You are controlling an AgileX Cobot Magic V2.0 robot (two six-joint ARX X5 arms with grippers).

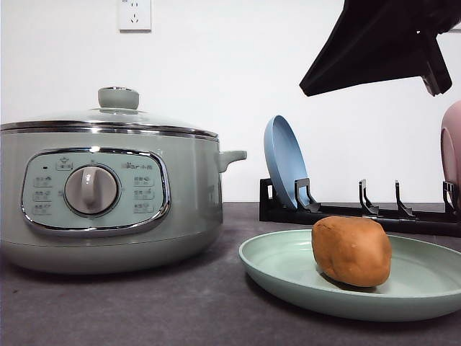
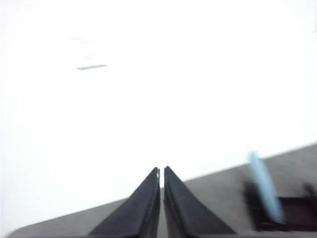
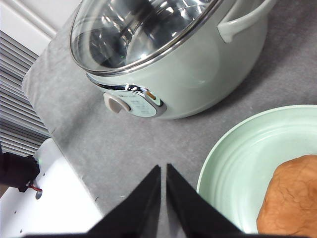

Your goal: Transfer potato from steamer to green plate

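The potato [image 1: 351, 251] sits on the green plate [image 1: 281, 270], right of centre, w/ the steamer [image 1: 108, 194] well apart on the left and its glass lid [image 1: 108, 119] on. Judging by that, the transfer looks done, so the step in hand is prob. just clearing out and parking the arms.

Right gripper [image 3: 163, 171]: in the right wrist view its two black fingers [image 3: 143, 198] are nearly together w/ only a thin slit between, holding nothing. It hangs above the table [image 1: 144, 310] btwn steamer and plate, plate rim just beside the tips. In the front view a black arm part [image 1: 382, 43] is up high at top right, well clear of the potato.

Left gripper [image 2: 162, 173]: also pinched almost closed, empty, pointing toward the white wall, w/ the blue plate [image 2: 265, 191] in the black rack [image 2: 297, 213] blurred off to one side (blur suggests it's moving, can't say which way).

To finish well:
- Keep the right arm going up and away, not sideways across the plate; the potato is lumpy and could roll if clipped.
- Don't drop the tips near the plate rim; a knock could slide the shallow plate.
- Keep the left arm clear of the rack; the blue and pink plate [image 1: 452, 151] stand on edge there and look easy to tip.
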